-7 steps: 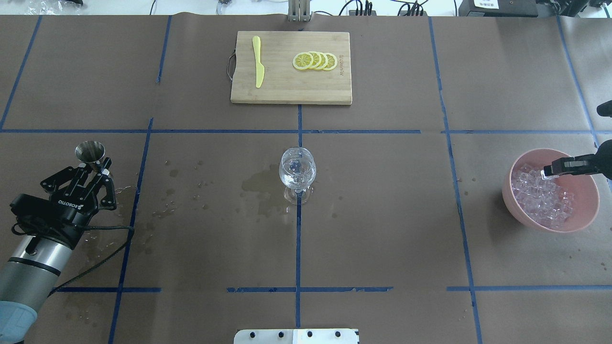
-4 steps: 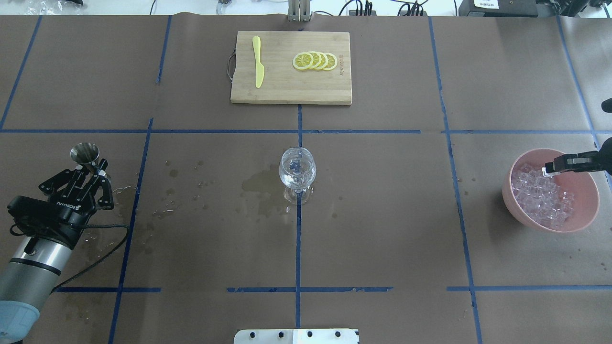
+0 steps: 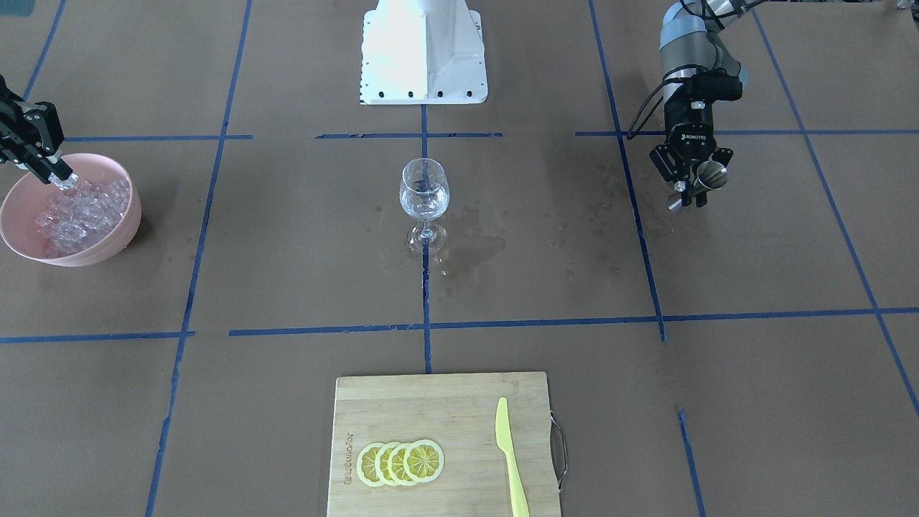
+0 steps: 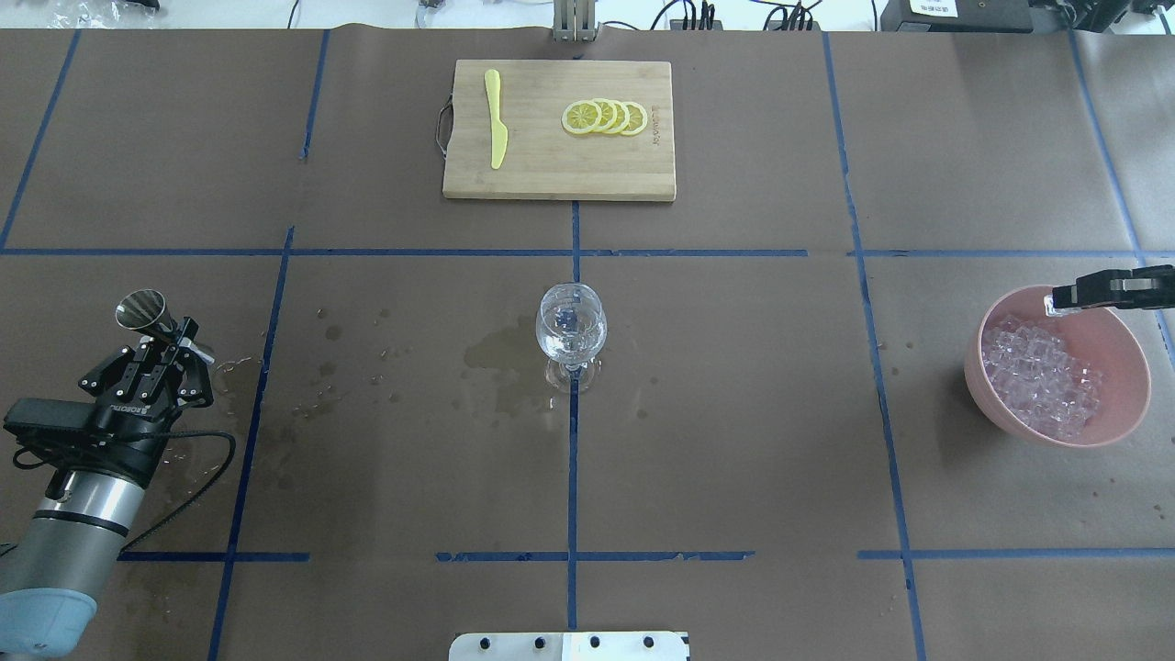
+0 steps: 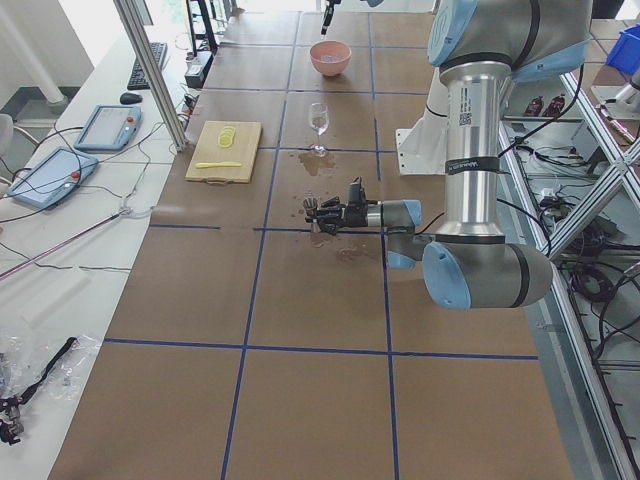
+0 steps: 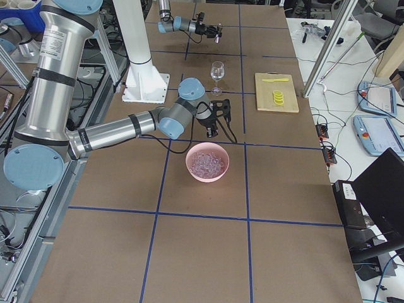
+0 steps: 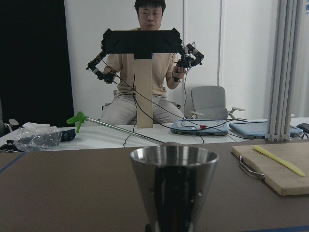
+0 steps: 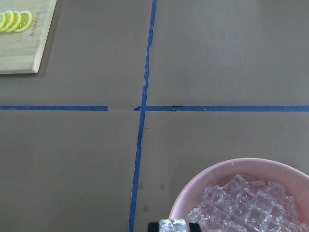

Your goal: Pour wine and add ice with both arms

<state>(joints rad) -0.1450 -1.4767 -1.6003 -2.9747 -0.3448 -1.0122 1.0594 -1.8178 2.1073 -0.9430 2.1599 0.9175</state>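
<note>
A clear wine glass (image 4: 571, 330) stands at the table's middle, with a little colourless wine (image 4: 569, 349) low in its bowl. My left gripper (image 4: 173, 338) at the left is shut on a steel jigger (image 4: 139, 310), which shows at the bottom middle of the left wrist view (image 7: 174, 186). My right gripper (image 4: 1057, 299) is shut on one ice cube (image 4: 1049, 304) above the far rim of the pink bowl (image 4: 1127, 408), which holds a heap of ice (image 4: 1042, 381). The front-facing view shows the glass (image 3: 424, 195), left gripper (image 3: 689, 197), jigger (image 3: 713, 174) and right gripper (image 3: 59, 172).
A bamboo cutting board (image 4: 551, 170) with lemon slices (image 4: 606, 117) and a yellow knife (image 4: 497, 117) lies at the far middle. Dark wet stains (image 4: 496, 353) spread left of the glass. The white base block (image 4: 569, 645) is at the near edge.
My right gripper has risen out of the ice heap with a cube and drawn towards the bowl's far rim. My left gripper has moved left and down with the jigger.
</note>
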